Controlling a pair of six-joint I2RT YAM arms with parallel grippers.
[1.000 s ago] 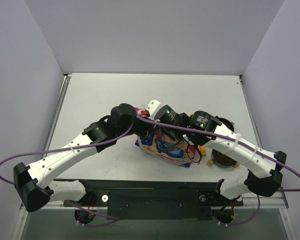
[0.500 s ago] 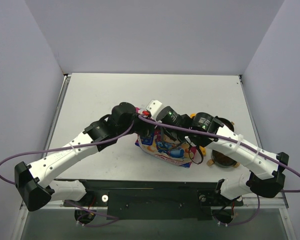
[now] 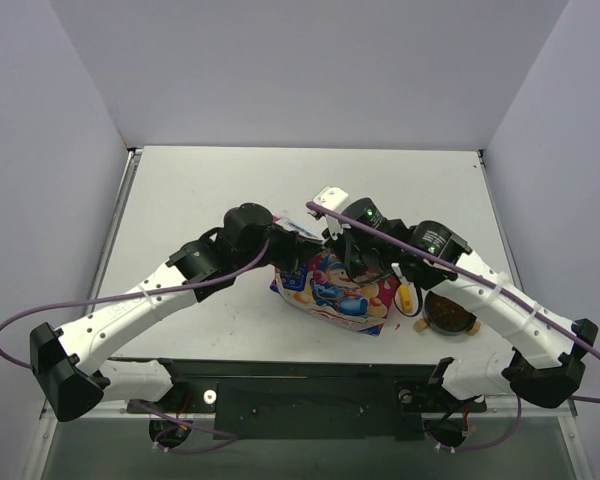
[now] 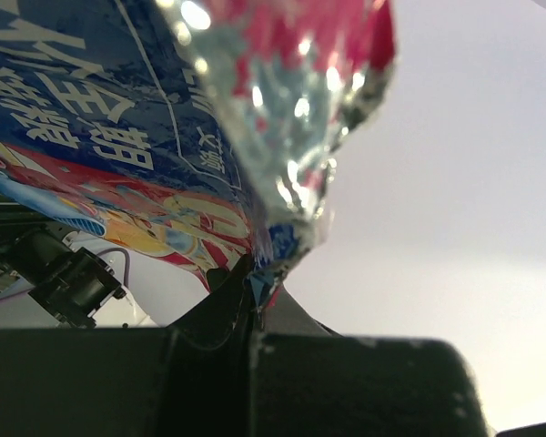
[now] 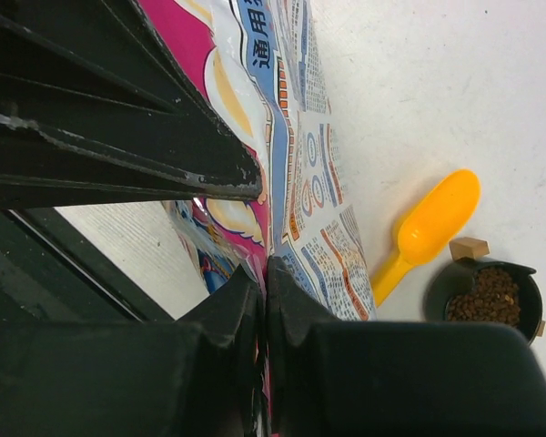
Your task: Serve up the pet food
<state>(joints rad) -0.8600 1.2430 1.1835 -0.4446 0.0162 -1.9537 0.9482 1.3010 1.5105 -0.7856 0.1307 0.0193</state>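
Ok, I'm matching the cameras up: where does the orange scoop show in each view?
Top external: orange scoop lower right of centre, between the printed bag and the kibble.
Left wrist: not in it.
Right wrist: right of centre, just up-left of the kibble.
Shared landmark: the printed bag, in all three views.

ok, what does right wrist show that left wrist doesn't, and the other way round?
Right wrist only: orange plastic scoop on the white table, beside a black round bowl of brown kibble pellets. Left wrist only: crinkled silver foil lining the pink-and-blue cartoon-printed bag. Both: that bag, pinched by a shut gripper, the left gripper and the right gripper.
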